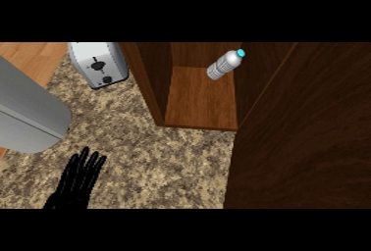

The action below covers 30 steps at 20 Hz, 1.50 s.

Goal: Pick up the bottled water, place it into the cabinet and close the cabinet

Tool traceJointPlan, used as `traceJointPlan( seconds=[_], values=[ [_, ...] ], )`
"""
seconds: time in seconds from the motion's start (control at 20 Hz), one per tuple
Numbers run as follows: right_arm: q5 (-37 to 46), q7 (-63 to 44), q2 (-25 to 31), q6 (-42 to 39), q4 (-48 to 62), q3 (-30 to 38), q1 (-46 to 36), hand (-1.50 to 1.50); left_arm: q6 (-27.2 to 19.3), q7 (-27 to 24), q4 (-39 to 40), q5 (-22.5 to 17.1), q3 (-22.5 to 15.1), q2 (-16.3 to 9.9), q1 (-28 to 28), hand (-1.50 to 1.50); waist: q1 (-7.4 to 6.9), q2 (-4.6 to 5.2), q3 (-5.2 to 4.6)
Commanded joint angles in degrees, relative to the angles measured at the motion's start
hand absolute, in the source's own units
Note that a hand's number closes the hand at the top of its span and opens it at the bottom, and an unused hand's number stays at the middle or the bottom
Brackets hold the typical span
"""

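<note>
Low at the left, the left robot hand (78, 177) rests open over the speckled bench (152, 157), fingers straight, holding nothing. Farther back, the bottle (225, 64) stands tilted on the cabinet (145, 73) shelf (199, 100), beside the open door (304, 132). Left of it sits a toaster (99, 63).

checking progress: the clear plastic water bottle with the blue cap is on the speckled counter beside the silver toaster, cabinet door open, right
Not quite. The head view shows the clear plastic water bottle with the blue cap inside the wooden cabinet, on its shelf, not beside the silver toaster. The wooden cabinet door is open.
</note>
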<state>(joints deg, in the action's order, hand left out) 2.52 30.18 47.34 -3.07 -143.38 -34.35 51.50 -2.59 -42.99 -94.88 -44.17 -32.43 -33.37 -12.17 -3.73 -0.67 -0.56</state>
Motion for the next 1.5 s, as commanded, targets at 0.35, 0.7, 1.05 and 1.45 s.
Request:
traceJointPlan(
  seconds=[0.35, 0.7, 1.05, 1.45],
  values=[
    [2.73, -17.97, -0.35, -0.34, -8.89, -10.02, -12.42, 1.5, 14.12, -5.36, -2.87, -4.33, 6.81, -12.95, -10.1, -1.5, -2.95, 1.33, -0.12],
    [1.32, -23.97, -0.93, -3.97, -6.14, -10.67, -26.84, 1.5, 17.4, -5.32, -3.06, -6.16, 9.65, -16.07, -9.91, -1.5, -5.36, 1.75, -0.34],
    [-2.43, -30.43, -6.27, -3.82, 0.7, -11.63, -37.07, 1.5, 19.65, -5.72, -1.68, -6.9, 11.91, -17.71, -8.72, -1.5, -7.07, 2.62, -0.57],
    [-7.14, -36.44, -15.12, -0.9, 4.89, -11.12, -43.66, 1.5, 21.63, -4.94, -1.41, -7.04, 12.78, -19.48, -8.41, -1.5, -7.79, 3.18, -0.63]
  ],
)
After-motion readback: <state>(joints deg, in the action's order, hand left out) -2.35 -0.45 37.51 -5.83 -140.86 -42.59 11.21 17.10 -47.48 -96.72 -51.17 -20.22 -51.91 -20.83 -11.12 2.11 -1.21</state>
